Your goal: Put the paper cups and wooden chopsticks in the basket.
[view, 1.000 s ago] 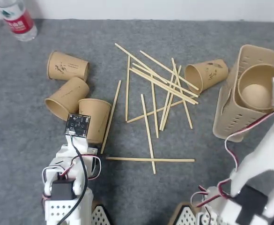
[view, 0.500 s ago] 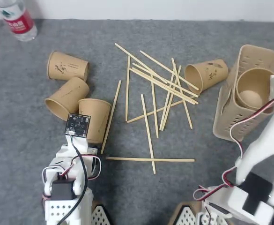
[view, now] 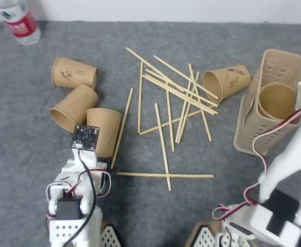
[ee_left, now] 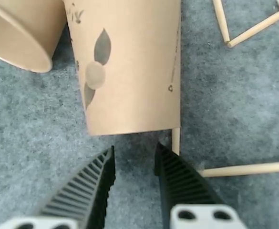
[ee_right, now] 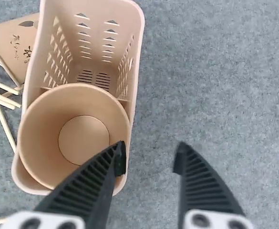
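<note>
A tan basket [view: 253, 121] stands at the right with one paper cup [view: 277, 101] upright inside it. My right gripper [ee_right: 150, 155] hangs open just beside the basket [ee_right: 91, 52], above that cup's [ee_right: 75, 136] rim and holding nothing. Three cups [view: 74, 72] [view: 73, 107] [view: 105, 129] lie on their sides at the left. A fourth cup [view: 227, 81] lies next to the basket. Wooden chopsticks [view: 171, 98] are scattered across the middle. My left gripper [ee_left: 134, 155] is open just short of the nearest cup's [ee_left: 129, 67] base, with a chopstick [ee_left: 246, 168] beside it.
A plastic bottle [view: 19, 20] lies at the far left corner of the grey mat [view: 32, 149]. One long chopstick [view: 163, 175] lies crosswise near the front. A pale wall runs along the far edge.
The right arm has moved only slightly and is still close to the cup. The cup has settled lower in the basket. The left arm has not moved.
</note>
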